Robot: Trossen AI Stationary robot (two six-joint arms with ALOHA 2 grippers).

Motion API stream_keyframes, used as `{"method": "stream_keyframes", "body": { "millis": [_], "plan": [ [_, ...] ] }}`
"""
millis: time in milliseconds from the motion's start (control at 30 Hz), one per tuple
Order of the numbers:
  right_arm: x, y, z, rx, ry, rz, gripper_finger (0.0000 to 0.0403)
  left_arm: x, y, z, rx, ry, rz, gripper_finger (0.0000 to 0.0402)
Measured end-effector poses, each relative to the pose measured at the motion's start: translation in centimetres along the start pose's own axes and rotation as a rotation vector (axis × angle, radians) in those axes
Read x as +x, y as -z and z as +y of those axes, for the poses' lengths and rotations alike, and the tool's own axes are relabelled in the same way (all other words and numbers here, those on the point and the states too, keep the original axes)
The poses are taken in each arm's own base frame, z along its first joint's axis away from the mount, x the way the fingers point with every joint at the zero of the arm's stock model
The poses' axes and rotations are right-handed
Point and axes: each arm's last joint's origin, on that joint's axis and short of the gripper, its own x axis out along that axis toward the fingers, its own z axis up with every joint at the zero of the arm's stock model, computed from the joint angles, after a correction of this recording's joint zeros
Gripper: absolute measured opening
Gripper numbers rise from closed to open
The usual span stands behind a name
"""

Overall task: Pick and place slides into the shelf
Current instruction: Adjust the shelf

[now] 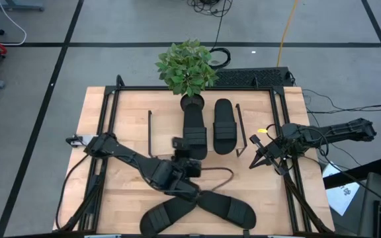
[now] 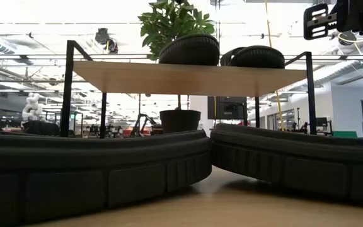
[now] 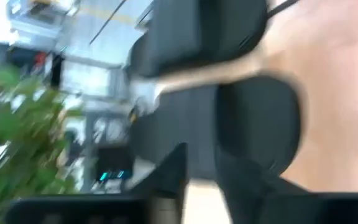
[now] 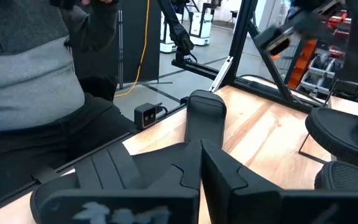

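The shelf (image 1: 194, 125) is seen at the table's (image 1: 124, 192) middle, two slides (image 1: 225, 125) laid on top beside a plant (image 1: 187, 66). Two more slides (image 1: 227, 208) lie in a V in front of it. The left gripper (image 1: 180, 155) is placed at the shelf's front edge, the right gripper (image 1: 260, 155) beside its right end; neither grip can be told.

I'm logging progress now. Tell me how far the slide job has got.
Done: two slides lie on the shelf. In hand: the left hand is at the near end of one of them. Left: two slides on the table's near edge. The right hand waits beside the shelf.
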Motion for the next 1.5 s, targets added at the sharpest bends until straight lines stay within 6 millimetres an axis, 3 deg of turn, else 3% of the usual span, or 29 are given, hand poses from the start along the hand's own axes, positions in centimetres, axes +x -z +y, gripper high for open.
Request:
{"method": "stream_keyframes", "body": {
  "millis": [100, 267, 400, 667, 733, 900, 1067, 1200, 1333, 1500],
  "plan": [
    [0.0, 0.2, 0.0, 0.008, -0.005, 0.016, 0.0000, -0.9, 0.9, 0.9, -0.086, -0.014, 0.000, 0.0012],
    [0.1, 1.3, 0.2, 0.035, -0.015, 0.067, 0.0000, -3.1, 3.0, 2.3, -0.063, 0.018, -0.036, 0.0021],
    [0.3, 1.5, 0.1, -0.035, 0.003, -0.002, 0.0000, -4.0, 4.5, 3.8, -0.127, 0.058, -0.123, 0.0004],
    [0.2, 0.2, -0.4, -0.028, 0.132, -0.140, 0.0000, -2.6, 6.9, 6.2, -0.096, 0.363, -0.540, 0.0002],
    [0.0, 0.2, -0.5, -0.006, 0.188, -0.137, 0.0000, -2.2, 8.4, 7.0, -0.134, 0.348, -0.601, 0.0002],
    [-0.8, 0.2, -0.4, 0.029, 0.305, -0.130, 0.0000, -1.7, 14.3, 8.6, -0.329, 0.179, -0.542, 0.0001],
    [-2.0, -0.5, 0.1, 0.062, 0.314, -0.060, 0.0000, -2.0, 19.0, 8.8, -0.513, 0.172, -0.545, 0.0000],
    [-2.9, -0.5, -0.1, 0.114, 0.512, 0.032, 0.0000, -1.3, 21.5, 7.9, -0.632, 0.090, -0.504, 0.0000],
    [-3.5, -0.2, -0.2, 0.193, 0.680, 0.099, 0.0000, -0.4, 23.1, 6.7, -0.777, 0.022, -0.471, 0.0000],
    [-3.7, 0.1, -0.2, 0.242, 0.731, 0.134, 0.0000, 0.3, 24.1, 5.1, -0.822, -0.014, -0.437, 0.0000]
  ]
}}
